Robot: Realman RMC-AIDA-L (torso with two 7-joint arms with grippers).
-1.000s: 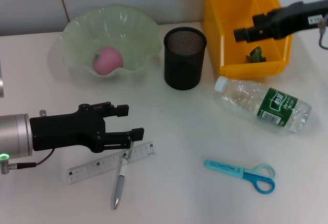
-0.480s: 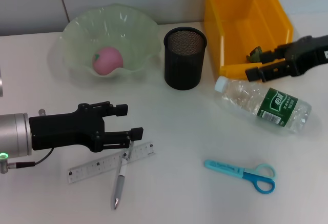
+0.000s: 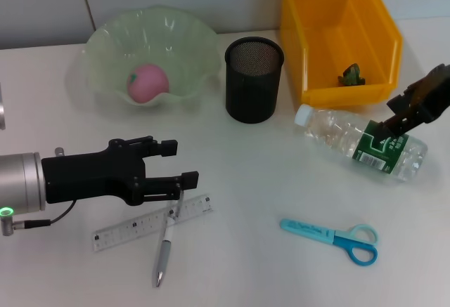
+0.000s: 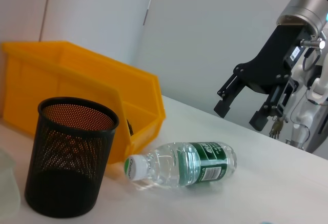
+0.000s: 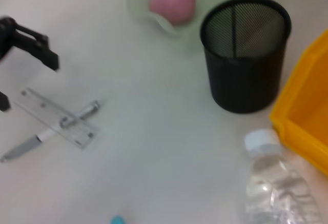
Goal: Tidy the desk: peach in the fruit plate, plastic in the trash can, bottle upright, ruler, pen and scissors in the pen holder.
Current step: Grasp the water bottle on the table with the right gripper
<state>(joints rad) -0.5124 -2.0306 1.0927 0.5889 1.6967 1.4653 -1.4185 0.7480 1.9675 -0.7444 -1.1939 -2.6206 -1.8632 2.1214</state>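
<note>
The right pincer (image 3: 395,119) is held open just above the lying clear plastic bottle (image 3: 360,142); the left pincer (image 3: 177,163), open, is poised beside the transparent ruler (image 3: 151,222).

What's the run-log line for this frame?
left gripper: open, over ruler and pen | right gripper: open, above lying bottle | peach: in plate

Pink peach (image 3: 147,82) resting inside the pale green scalloped fruit plate (image 3: 190,36); crumpled green plastic (image 3: 351,75) on the floor of the yellow trash can (image 3: 308,19). Black mesh pen holder (image 3: 253,79) upright between plate and can — clear bottle (image 3: 362,144) with white cap and green label lying on its side just before the can. Clear ruler (image 3: 126,232) flat with the silver pen (image 3: 164,245) crossing it — blue scissors (image 3: 334,237) closed, well apart.
</note>
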